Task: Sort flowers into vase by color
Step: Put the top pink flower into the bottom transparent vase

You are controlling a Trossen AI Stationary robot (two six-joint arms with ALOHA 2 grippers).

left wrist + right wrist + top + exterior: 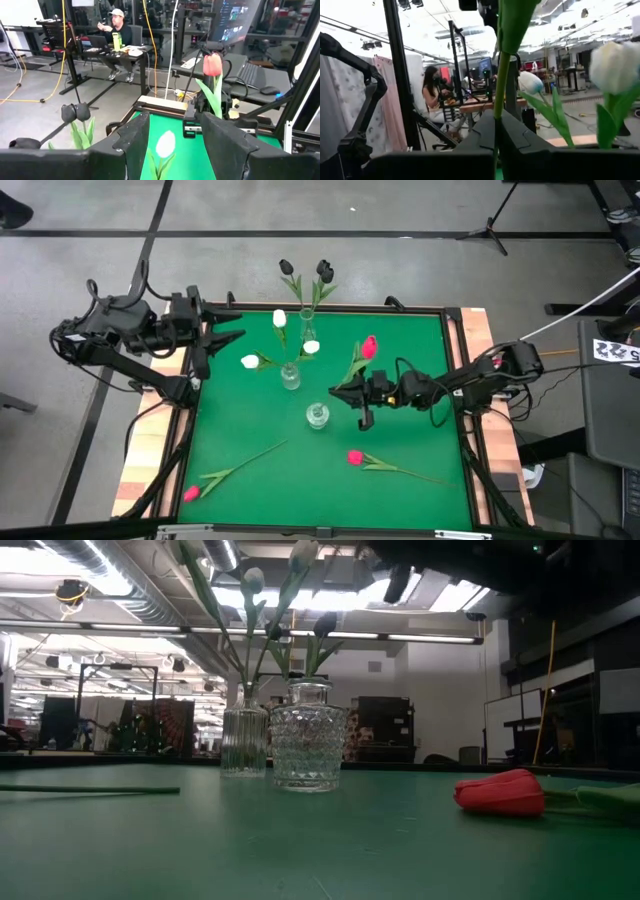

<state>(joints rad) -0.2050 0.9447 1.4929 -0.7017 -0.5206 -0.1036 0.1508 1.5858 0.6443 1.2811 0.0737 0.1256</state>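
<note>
My right gripper (348, 388) hovers over the green mat's middle, shut on a pink tulip (369, 347), beside an empty glass vase (317, 417). A vase (290, 375) holds white tulips (279, 319); another (307, 330) at the far edge holds black tulips (325, 271), all by their stems. Two more pink tulips (355, 458) (191, 493) lie flat on the mat's near part. My left gripper (240, 324) waits open at the far left corner. The left wrist view shows the held tulip (212, 64). My right gripper pinches the pink tulip's green stem (501, 90) between its two fingers, low on the stem below the leaves. The fingers come level from the table's right, lying across the stem. The flower is lifted clear and stands about upright, head (212, 64) above the gripper.
The mat is framed by a black rail (455, 380) with wooden boards outside it. The three vases stand close together near the middle. In the low view a pink head (500, 792) and a stem (90, 789) lie near the front. People sit at desks beyond the table.
</note>
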